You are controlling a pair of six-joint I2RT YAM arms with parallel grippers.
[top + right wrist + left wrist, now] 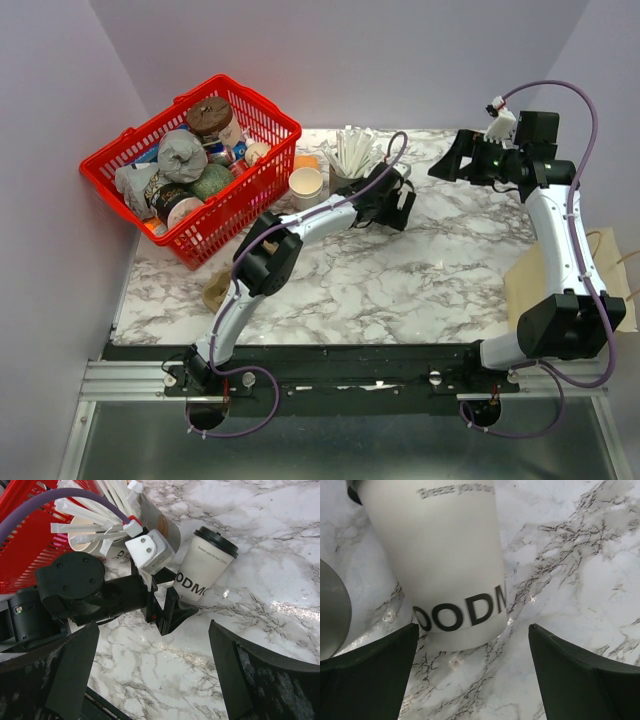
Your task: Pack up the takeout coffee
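The takeout coffee [207, 565] lies on its side on the marble table [420, 270], black lid on, just beside the grey cup of white sticks [162, 525], on the side away from the red basket [265, 100]. The left gripper [473, 626] is low and level with the coffee's bottom edge, its jaws spread wide with nothing between the pads. The cup sits just past the fingertips, apart from both, so a short push forward would likely bring it into the gap for a side grasp. The stick cup's closeness leaves little room for the finger on that side, which probably explains the low, head-on approach. The right gripper [153, 626] hangs above the scene, well apart from the stick cup, jaws likewise wide and empty, out of the way. A brown paper bag [530, 280] lies far from the stick cup at the table's right edge, probably the coffee's destination.
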